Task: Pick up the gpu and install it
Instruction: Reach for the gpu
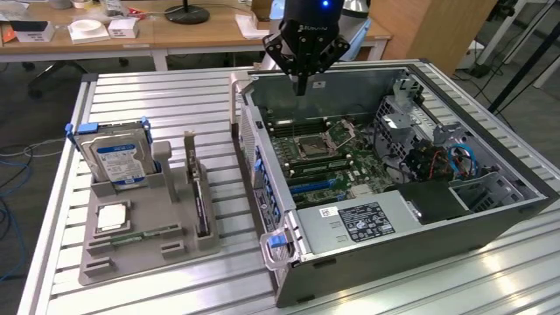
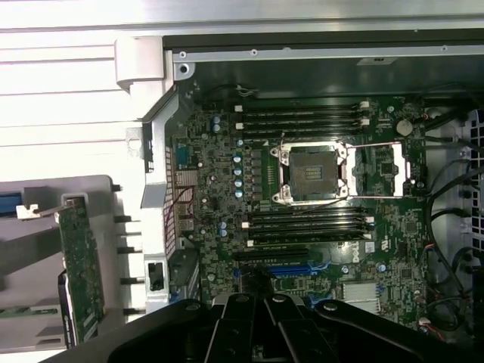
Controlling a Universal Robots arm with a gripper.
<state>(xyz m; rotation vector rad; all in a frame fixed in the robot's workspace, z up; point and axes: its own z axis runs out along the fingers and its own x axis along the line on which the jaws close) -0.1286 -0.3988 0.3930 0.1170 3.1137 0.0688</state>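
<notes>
The claw [image 1: 300, 86] hangs vertical, closed, above the case [image 1: 437, 249], gpu [image 1: 200, 203] untouched.

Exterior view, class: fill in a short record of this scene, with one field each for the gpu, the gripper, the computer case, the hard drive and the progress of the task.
gpu: stands on edge in a slot of the grey holder, outside the case
gripper: above the motherboard, apart from the gpu, carrying nothing
computer case: side open, motherboard exposed
hard drive: upright in the holder, to the exterior view's left of the gpu
progress: gpu not yet picked up
</notes>
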